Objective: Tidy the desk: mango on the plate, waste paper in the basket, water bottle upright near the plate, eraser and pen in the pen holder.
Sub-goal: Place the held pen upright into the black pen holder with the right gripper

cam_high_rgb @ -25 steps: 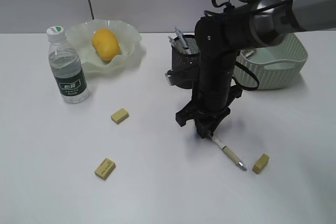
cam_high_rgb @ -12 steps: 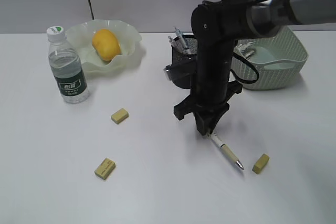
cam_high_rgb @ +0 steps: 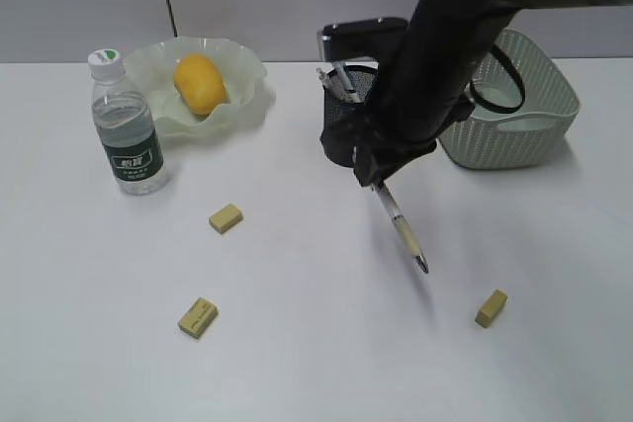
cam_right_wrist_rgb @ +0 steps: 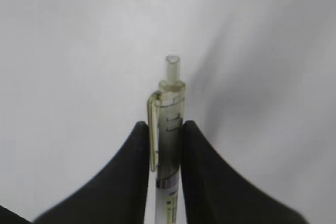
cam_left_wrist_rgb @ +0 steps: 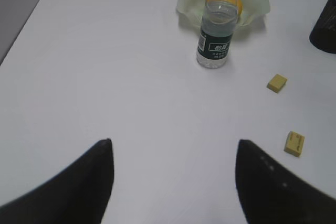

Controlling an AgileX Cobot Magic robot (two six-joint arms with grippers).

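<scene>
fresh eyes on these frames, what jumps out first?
The right claw at the table's centre, shut on a pen hanging tip-down clear of the white desk, just in front of the black pen holder. Back left, the yellow mango sits in the ruffled green plate.

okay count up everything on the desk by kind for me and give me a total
Erasers: 3
Pen held by the right gripper: 1
Water bottle: 1
Mango: 1
Plate: 1
Pen holder: 1
Basket: 1
Total: 9, leaving out the pens already standing in the pen holder, which are too hidden to count.
</scene>
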